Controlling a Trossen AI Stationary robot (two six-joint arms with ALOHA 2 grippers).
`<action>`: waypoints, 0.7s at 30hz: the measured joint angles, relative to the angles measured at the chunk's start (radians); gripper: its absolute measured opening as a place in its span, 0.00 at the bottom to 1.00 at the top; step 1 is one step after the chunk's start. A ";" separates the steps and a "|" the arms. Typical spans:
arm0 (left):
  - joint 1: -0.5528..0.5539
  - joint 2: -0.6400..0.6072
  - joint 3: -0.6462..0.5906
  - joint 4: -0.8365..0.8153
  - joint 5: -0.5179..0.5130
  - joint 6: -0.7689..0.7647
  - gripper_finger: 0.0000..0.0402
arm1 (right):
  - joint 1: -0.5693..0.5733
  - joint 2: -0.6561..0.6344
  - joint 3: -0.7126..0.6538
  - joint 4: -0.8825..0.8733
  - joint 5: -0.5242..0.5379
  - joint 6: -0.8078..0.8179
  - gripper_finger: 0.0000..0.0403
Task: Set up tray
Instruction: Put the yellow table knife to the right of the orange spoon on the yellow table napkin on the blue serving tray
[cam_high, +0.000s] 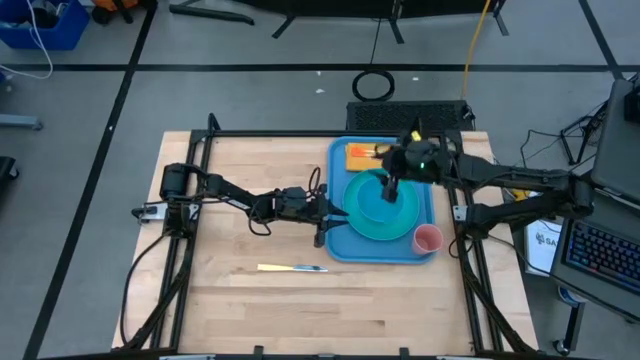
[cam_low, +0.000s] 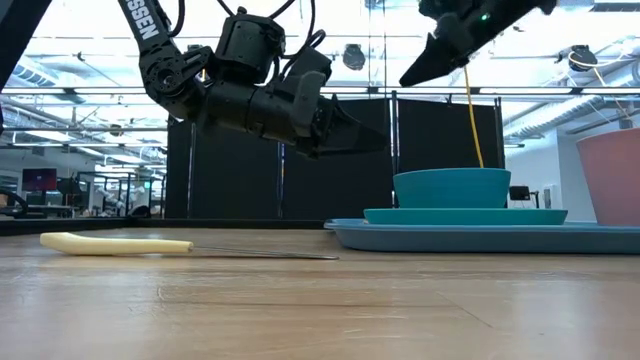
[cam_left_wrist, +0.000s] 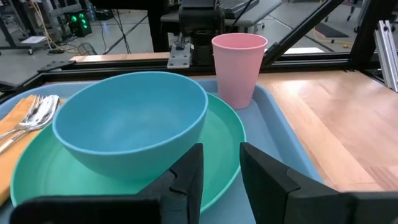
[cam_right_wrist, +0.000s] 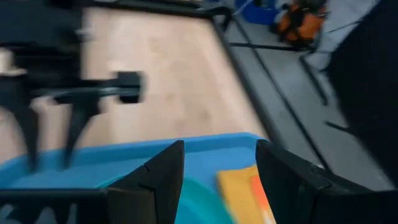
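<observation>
The blue tray lies on the table's right half. On it rests a turquoise plate with a blue bowl standing on it, a pink cup upright at the near right corner, and a yellow-orange napkin with a fork and spoon on top at the far end. My left gripper hovers open just above the tray's left rim, pointing at the plate, with nothing between its fingers. My right gripper hangs open high over the bowl.
A knife with a pale handle lies flat on the bare wood, near the front and left of the tray. The table's black frame rails run along its edges. Bare tabletop stretches to the left of and in front of the tray.
</observation>
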 joint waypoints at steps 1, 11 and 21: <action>0.000 0.000 0.000 0.000 -0.001 -0.006 0.27 | 0.029 0.000 0.000 -0.014 0.001 0.013 0.46; -0.006 0.000 0.000 0.009 -0.078 -0.055 0.27 | 0.337 0.018 0.000 -0.061 0.093 0.177 0.46; -0.044 -0.171 -0.001 -0.214 -0.084 -0.062 0.27 | 0.558 0.077 -0.032 -0.005 0.162 0.295 0.46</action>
